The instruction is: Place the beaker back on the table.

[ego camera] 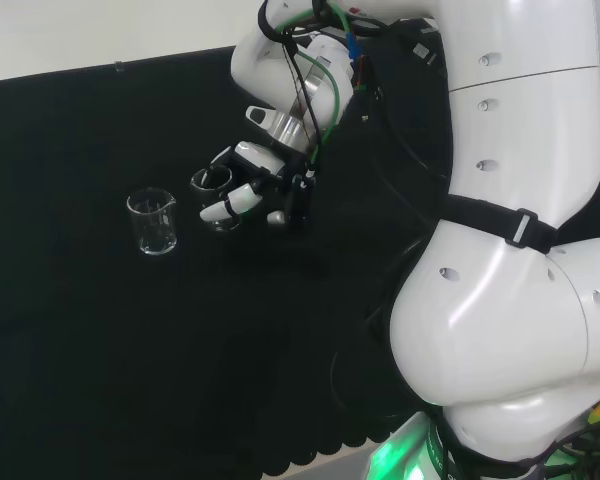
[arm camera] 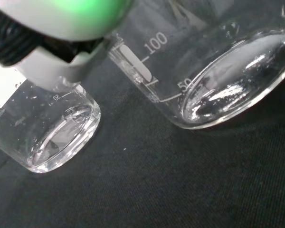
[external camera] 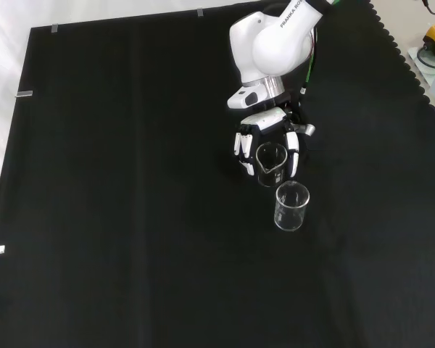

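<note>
At the cloth's [external camera: 130, 217] centre, slightly toward one o'clock in the front view, your hand [external camera: 264, 141] is cupping the beaker [external camera: 270, 164], fingers curled round its sides to keep it upright for setting down. A second beaker [external camera: 291, 206] is standing at its five o'clock.

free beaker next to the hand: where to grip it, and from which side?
Judging from the front view, take the free beaker around its straight side wall, about mid-height. It stands upright with the mouth up. Come from its bare side, away from the hand and the held beaker, which stand close behind it. Keep off the rim.
</note>
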### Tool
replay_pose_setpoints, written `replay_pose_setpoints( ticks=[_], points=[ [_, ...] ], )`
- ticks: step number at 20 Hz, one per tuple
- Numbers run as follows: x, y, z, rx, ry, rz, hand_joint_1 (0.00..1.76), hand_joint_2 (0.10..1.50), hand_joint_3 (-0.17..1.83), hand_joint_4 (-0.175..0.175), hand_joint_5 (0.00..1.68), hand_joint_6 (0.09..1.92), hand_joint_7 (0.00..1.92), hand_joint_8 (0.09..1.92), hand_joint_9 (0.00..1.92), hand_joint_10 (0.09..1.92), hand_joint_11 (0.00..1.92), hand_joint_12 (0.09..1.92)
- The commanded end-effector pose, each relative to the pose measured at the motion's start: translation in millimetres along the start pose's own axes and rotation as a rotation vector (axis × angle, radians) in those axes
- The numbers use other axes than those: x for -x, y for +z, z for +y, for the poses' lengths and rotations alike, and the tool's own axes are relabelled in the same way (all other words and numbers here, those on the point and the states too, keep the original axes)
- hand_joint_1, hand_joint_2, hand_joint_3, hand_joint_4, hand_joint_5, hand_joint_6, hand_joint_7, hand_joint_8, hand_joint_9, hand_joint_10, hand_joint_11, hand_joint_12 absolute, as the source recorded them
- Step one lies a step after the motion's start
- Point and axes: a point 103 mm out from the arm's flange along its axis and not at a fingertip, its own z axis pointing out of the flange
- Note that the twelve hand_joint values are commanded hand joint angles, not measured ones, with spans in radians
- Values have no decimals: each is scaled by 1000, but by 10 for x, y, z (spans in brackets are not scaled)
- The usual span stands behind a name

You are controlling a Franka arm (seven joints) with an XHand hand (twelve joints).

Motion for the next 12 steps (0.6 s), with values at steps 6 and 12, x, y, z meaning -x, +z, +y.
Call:
replay_pose_setpoints(
  ticks=[6,12],
  points=[
    [40,-42,-64,-14,-13,-18,996,415,962,-47,657,774,1185,87,1169,87,515,1204],
    [13,-50,-95,-4,-25,-59,932,374,946,-65,418,704,1014,87,995,87,256,1301]
  ],
)
